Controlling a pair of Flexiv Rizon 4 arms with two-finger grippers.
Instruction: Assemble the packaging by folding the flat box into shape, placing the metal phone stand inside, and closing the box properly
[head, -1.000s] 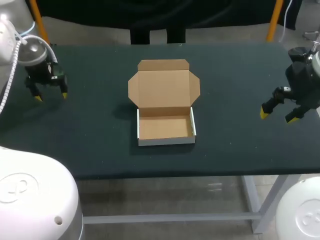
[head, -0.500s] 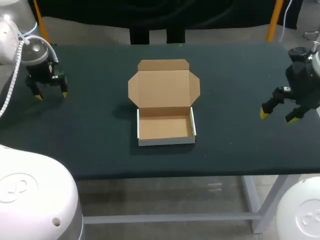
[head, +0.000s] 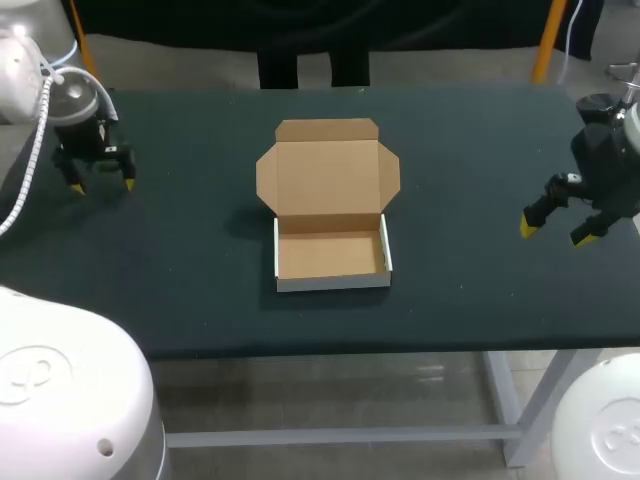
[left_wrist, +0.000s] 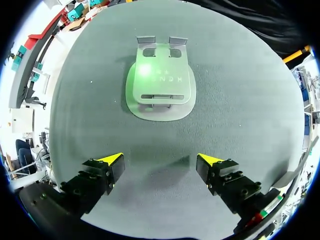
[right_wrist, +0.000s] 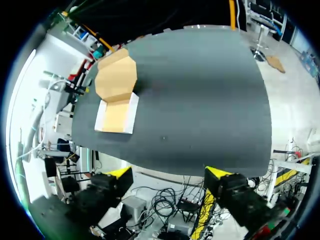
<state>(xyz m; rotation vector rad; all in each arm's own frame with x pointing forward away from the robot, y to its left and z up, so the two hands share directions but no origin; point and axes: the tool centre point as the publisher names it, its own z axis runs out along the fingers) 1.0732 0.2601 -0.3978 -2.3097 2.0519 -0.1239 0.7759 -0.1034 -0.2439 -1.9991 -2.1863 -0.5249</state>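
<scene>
A cardboard box (head: 331, 254) stands folded into a shallow tray at the table's middle, its lid (head: 328, 175) laid open and flat behind it. The metal phone stand (left_wrist: 160, 85) lies on the table mat ahead of my left gripper (left_wrist: 160, 160), a little beyond its open fingers; the head view does not show the stand. My left gripper (head: 102, 185) hangs near the table's far left edge. At the right edge my right gripper (head: 555, 234) is open and holds nothing. In the right wrist view the box (right_wrist: 117, 95) lies far ahead of the right gripper (right_wrist: 169, 172).
The dark table (head: 480, 150) bears only the box and the stand. Its front edge runs just below the box tray, and the right gripper hangs at the right-hand edge.
My left gripper has drifted slightly toward the back of the table. The right arm and the box have not moved.
</scene>
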